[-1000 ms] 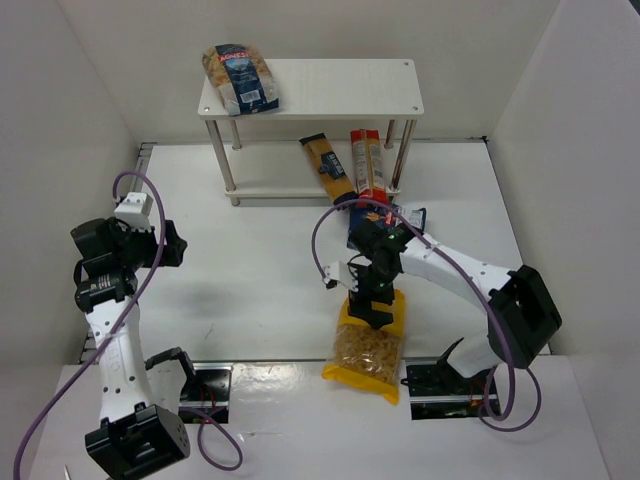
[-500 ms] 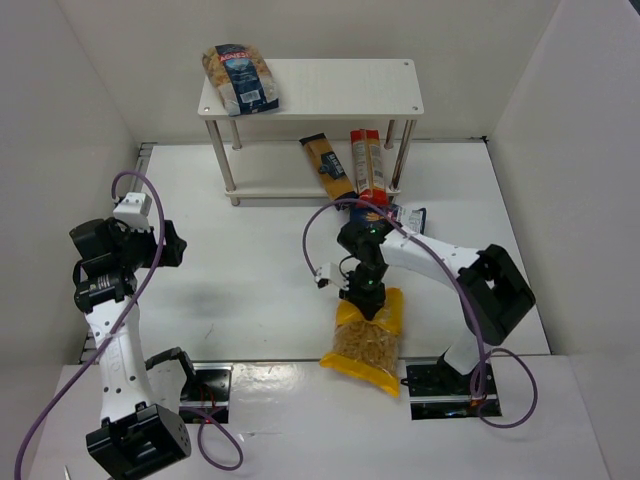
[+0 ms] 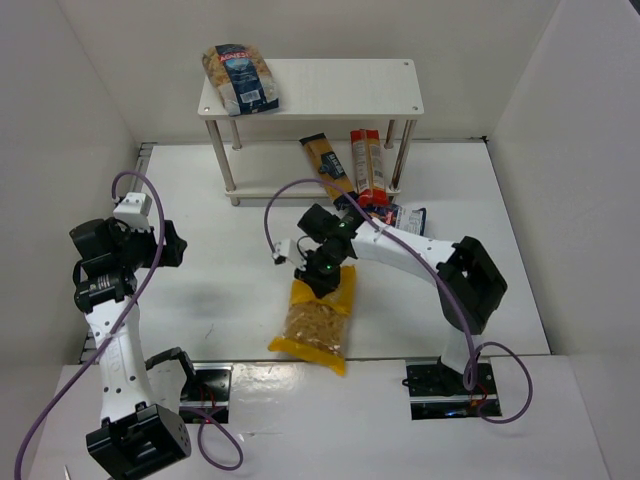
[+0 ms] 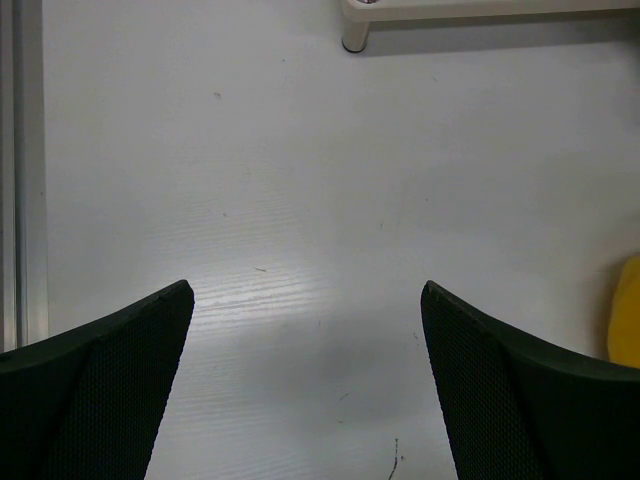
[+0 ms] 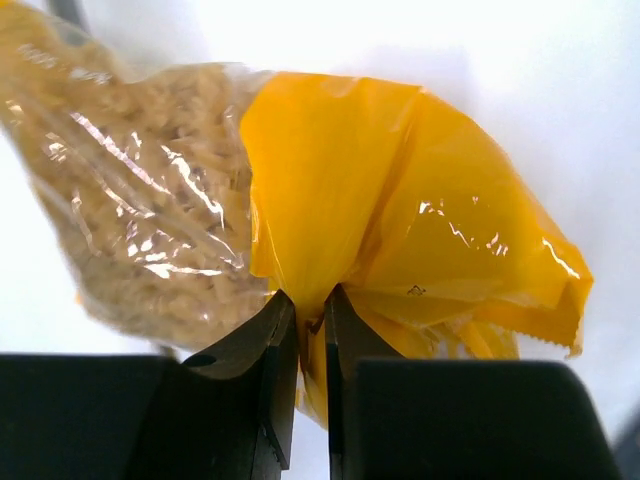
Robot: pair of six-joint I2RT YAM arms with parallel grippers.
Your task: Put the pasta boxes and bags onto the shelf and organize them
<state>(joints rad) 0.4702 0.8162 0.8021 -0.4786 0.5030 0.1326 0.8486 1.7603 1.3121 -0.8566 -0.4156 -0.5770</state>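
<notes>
My right gripper [image 3: 322,272] [image 5: 310,295] is shut on the crimped top of the yellow bag of short pasta [image 3: 318,320] [image 5: 330,190], which lies on the table near the front centre. The white shelf [image 3: 340,85] stands at the back. A clear bag with a dark-blue label [image 3: 240,78] lies on the left of its top board. A yellow-blue spaghetti pack [image 3: 328,165] and a red-orange one [image 3: 368,165] rest at the lower board's right end. The dark-blue box [image 3: 408,216] lies behind the right arm, partly hidden. My left gripper [image 3: 168,245] [image 4: 307,290] is open over bare table.
White walls close in the table on the left, back and right. Purple cables loop from both arms [image 3: 290,195]. A metal rail [image 4: 25,170] runs along the table's left edge. A shelf foot [image 4: 355,40] shows in the left wrist view, and the bag's yellow edge [image 4: 628,310] at far right.
My right gripper shut on the yellow bag's top and pulled it to the left across the table. The left arm has not moved.
</notes>
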